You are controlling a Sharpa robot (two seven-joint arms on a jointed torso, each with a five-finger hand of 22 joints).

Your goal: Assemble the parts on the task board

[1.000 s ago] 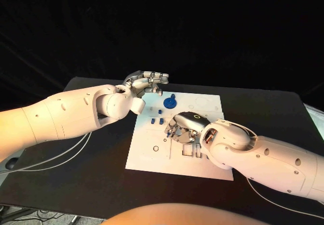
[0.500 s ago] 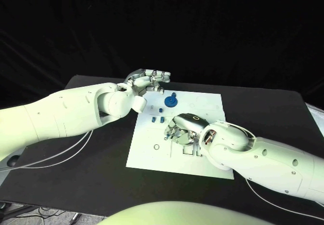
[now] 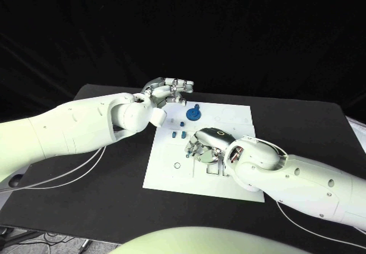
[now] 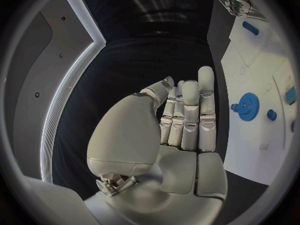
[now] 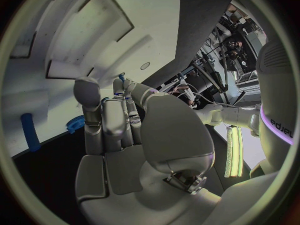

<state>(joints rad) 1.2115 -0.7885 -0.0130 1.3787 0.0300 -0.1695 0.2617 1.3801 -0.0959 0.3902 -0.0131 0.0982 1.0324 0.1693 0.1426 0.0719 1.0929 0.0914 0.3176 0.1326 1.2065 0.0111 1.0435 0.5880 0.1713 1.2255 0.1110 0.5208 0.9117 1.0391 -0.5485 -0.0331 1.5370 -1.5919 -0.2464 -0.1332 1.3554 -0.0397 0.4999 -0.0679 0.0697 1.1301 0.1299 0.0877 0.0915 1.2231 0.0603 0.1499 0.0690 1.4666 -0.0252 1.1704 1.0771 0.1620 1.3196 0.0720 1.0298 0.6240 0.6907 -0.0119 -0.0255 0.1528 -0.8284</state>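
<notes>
Patience matters most at this step, we judge, because the right hand (image 3: 207, 144) sits low over the middle of the task board (image 3: 236, 119) with its fingers curled down toward a small blue part (image 3: 186, 156) at their tips. From above we cannot tell whether that piece is pinched or merely touched. The right wrist view shows the fingers bunched together, and something small and blue at their tips, but not a clear grasp, so we leave it undecided.

Our left hand (image 3: 165, 90) hovers at the board's far left corner, fingers only lightly curled and holding nothing.

A blue gear (image 3: 193, 112) stands on the board's far part, just beside the left hand, and a few small blue pegs (image 3: 177, 129) lie between the gear and the right hand.

To do this well, we would keep the right wrist steady, line the piece up squarely over its slot, and press straight down without twisting. We would keep the left hand clear of the gear, ready to brace the board if it slides.
</notes>
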